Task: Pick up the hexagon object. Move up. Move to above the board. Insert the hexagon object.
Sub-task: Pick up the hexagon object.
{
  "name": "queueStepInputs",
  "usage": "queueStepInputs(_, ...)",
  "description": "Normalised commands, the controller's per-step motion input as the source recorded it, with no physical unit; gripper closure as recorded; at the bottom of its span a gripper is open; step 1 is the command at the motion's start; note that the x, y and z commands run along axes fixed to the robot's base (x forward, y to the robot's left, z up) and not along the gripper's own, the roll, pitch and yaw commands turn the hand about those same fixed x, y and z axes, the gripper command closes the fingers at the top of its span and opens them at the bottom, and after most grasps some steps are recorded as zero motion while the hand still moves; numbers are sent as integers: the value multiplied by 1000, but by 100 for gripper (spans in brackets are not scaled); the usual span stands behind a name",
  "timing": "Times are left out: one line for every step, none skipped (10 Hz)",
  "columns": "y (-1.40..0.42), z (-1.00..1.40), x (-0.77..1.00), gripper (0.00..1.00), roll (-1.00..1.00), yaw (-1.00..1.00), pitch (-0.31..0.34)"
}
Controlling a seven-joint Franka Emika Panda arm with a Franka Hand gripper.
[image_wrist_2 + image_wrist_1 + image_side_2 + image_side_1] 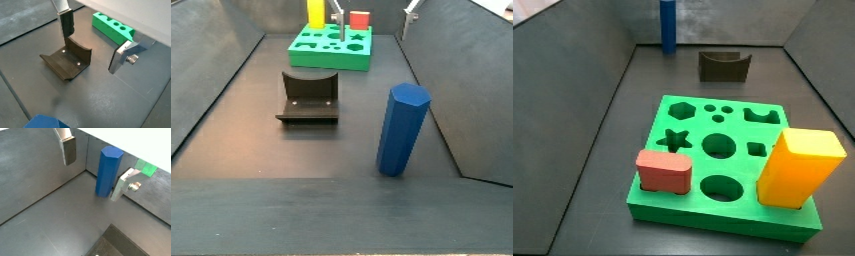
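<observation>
My pincer (pixel 97 170) hangs with fingers apart and nothing between them. The hexagon object (pixel 107 171) stands upright on the tabletop (pixel 60 223) well below the fingers (pixel 126 183), not touching them that I can see. The board (pixel 113 27) lies well beyond.

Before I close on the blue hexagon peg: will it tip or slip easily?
Likely tippy: the hexagon object stands tall on a narrow base, so a nudge from one finger may topple it. Flat matte faces should grip well. It looks rigid. The gripper is open, high above the table.
</observation>
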Motion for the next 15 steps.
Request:
queueStepInputs(0,0,0,0,4,0,0)
queueStepInputs(289,-46,-20,0,54,111,4)
queueStepInputs(703,0,-14,0,-39,186,0)
queueStepInputs(734,6,-269,0,-54,57,-59)
queueStepInputs(806,0,0,0,-97,100,-90)
queueStepInputs(826,-14,134,0,-141,149,-86)
queueStepInputs(677,-126,203,0,-61,103,-47)
queueStepInputs(637,-223,189,0,-30,69,-74)
queueStepInputs(677,-263,269,0,-30,77,-44)
queueStepInputs(660,-277,91,0,0,111,-36)
queueStepInputs(603,-269,-200,0,36,189,-4)
queueStepInputs(569,-286,-303,0,81,306,27)
queueStepInputs(451,-234,-306,0,143,343,97)
queueStepInputs(314,-226,-377,0,156,346,81)
queueStepInputs(209,-266,-23,0,44,209,20)
